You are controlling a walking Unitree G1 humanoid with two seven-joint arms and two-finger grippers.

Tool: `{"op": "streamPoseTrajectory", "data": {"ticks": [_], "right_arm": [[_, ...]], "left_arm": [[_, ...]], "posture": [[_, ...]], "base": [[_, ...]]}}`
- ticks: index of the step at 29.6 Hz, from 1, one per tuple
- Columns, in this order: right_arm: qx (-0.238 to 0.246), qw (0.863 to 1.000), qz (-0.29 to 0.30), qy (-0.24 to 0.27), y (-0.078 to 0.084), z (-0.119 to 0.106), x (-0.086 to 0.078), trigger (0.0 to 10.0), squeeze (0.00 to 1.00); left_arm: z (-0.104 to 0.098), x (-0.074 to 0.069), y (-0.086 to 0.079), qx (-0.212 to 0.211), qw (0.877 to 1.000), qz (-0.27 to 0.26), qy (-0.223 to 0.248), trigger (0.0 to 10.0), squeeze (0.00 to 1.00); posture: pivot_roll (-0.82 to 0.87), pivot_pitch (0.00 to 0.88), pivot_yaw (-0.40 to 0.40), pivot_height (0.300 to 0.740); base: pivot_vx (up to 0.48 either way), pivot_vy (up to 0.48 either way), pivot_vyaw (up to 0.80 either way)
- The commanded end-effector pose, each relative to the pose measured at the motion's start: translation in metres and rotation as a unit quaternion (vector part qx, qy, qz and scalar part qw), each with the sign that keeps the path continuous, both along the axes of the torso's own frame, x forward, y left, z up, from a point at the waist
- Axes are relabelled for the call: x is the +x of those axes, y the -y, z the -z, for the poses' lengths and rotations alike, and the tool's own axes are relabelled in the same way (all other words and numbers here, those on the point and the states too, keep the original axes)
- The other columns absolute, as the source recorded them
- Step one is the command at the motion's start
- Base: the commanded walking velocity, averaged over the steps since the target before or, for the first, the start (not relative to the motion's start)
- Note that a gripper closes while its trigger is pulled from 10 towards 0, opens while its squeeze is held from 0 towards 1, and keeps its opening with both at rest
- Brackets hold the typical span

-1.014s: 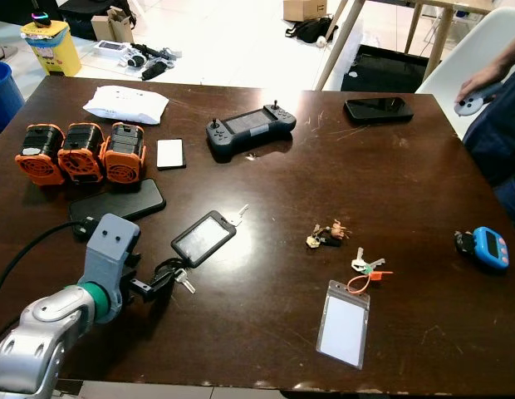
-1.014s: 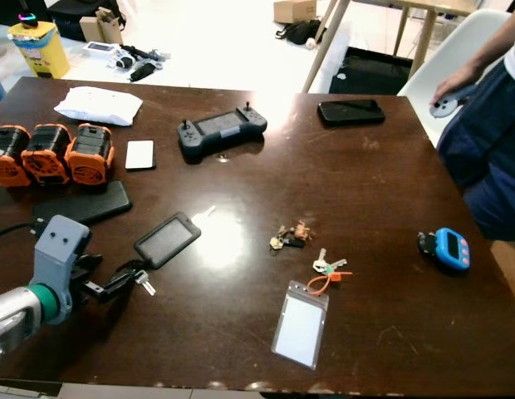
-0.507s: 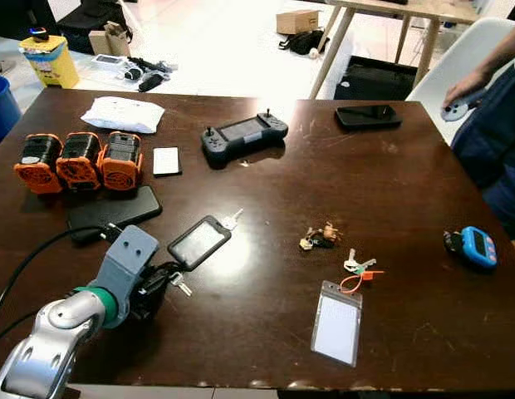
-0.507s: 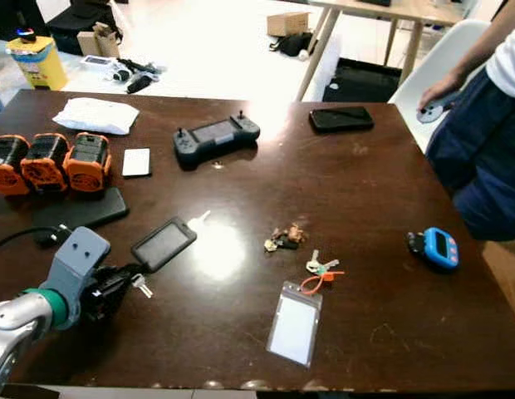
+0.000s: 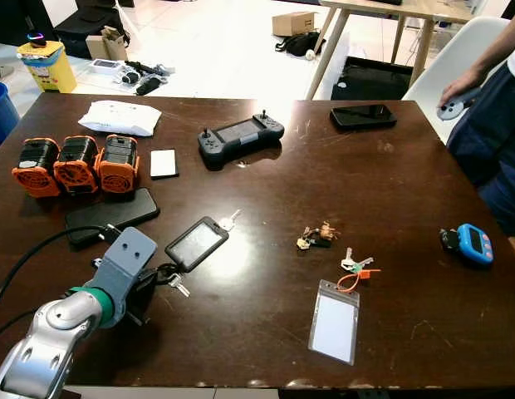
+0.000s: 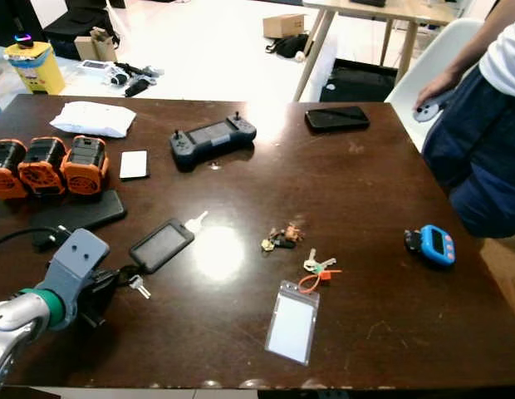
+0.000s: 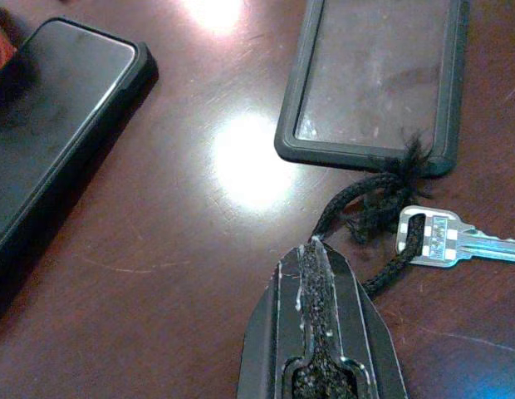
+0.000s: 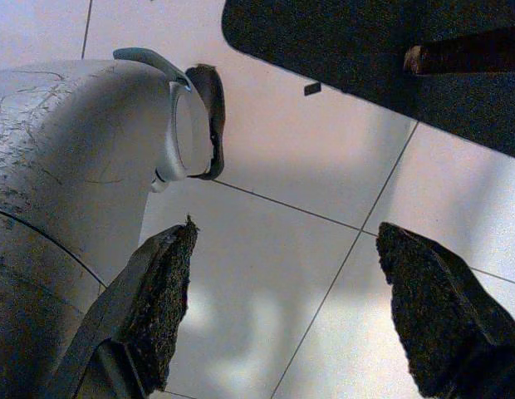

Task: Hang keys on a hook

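Your left gripper (image 7: pixel 317 249) is down on the dark brown wooden table (image 5: pixel 390 183), near its front left corner, and its two black fingers are pinched together on the frayed black cord (image 7: pixel 357 208) tied to the black rectangular card holder (image 5: pixel 196 243). A silver key with a square head (image 7: pixel 457 239) is threaded on that same cord and lies flat on the wood, just beside the fingertips. So that's your key: on the table, touching the cord, next to the holder's near end. A black smartphone (image 5: pixel 112 218) lies a bit farther back on the left.

Toward the middle of the table you've got a second small bunch of keys with an orange tag (image 5: pixel 358 268), right behind a clear plastic badge sleeve (image 5: pixel 333 321).

Your right gripper (image 8: pixel 282 316) hangs off the table over white floor tiles (image 8: pixel 316 166), fingers spread wide with nothing between them.
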State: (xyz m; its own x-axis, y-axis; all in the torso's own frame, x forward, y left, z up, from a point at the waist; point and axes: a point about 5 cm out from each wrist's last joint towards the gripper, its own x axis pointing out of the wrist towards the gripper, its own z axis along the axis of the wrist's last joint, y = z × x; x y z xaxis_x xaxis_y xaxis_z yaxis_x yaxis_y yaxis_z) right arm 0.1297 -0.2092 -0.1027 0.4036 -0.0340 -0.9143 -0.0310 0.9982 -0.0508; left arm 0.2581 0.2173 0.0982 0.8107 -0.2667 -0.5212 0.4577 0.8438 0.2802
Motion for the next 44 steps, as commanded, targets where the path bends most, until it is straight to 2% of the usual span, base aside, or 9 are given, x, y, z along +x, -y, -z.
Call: {"op": "streamPoseTrajectory", "data": {"ticks": [1, 13, 28, 29, 31, 32, 35, 36, 44], "right_arm": [[0.002, 1.0, 0.01, -0.013, 0.0, 0.003, -0.008, 10.0, 0.0], [0.002, 1.0, 0.009, -0.014, 0.0, 0.003, -0.008, 10.0, 0.0], [0.006, 1.0, 0.009, -0.012, -0.003, 0.003, -0.006, 10.0, 0.0], [0.006, 1.0, 0.008, -0.012, -0.003, 0.003, -0.007, 10.0, 0.0], [0.006, 1.0, 0.008, -0.012, -0.003, 0.003, -0.007, 10.0, 0.0], [0.006, 1.0, 0.008, -0.012, -0.003, 0.003, -0.007, 10.0, 0.0], [0.006, 1.0, 0.008, -0.012, -0.003, 0.003, -0.007, 10.0, 0.0], [0.006, 1.0, 0.008, -0.013, -0.003, 0.003, -0.007, 10.0, 0.0], [0.005, 1.0, 0.0, -0.015, -0.004, 0.003, -0.007, 10.0, 0.0]], "left_arm": [[0.028, -0.011, -0.006, -0.026, 0.998, -0.025, -0.058, 0.0, 0.0], [-0.077, 0.006, 0.026, -0.289, 0.937, 0.098, 0.171, 0.0, 0.0], [-0.081, -0.002, 0.038, -0.308, 0.923, 0.161, 0.165, 0.0, 0.0], [-0.068, -0.001, 0.036, -0.295, 0.936, 0.142, 0.13, 8.6, 0.0], [-0.068, -0.001, 0.036, -0.295, 0.936, 0.142, 0.13, 8.6, 0.0], [-0.056, -0.003, 0.033, -0.292, 0.942, 0.129, 0.1, 10.0, 0.45], [-0.056, -0.003, 0.033, -0.292, 0.942, 0.129, 0.1, 10.0, 0.45], [-0.046, -0.007, 0.032, -0.306, 0.942, 0.115, 0.078, 10.0, 1.0], [-0.008, -0.023, 0.01, -0.329, 0.943, 0.047, 0.02, 10.0, 1.0]], "posture": [[0.05, 0.083, 0.026, 0.74], [0.05, 0.078, 0.025, 0.74], [0.05, 0.076, 0.03, 0.74], [0.05, 0.076, 0.032, 0.74], [0.05, 0.076, 0.032, 0.74], [0.05, 0.077, 0.033, 0.74], [0.05, 0.077, 0.033, 0.74], [0.05, 0.078, 0.038, 0.74], [0.06, 0.072, 0.038, 0.74]], "base": [[0.0, 0.0, 0.0], [0.0, 0.0, 0.0], [0.0, 0.0, 0.0], [0.0, 0.0, 0.0], [0.0, 0.0, 0.0], [0.0, 0.0, 0.0], [0.0, 0.0, 0.0], [0.0, 0.0, 0.0], [0.0, 0.0, 0.0]]}}
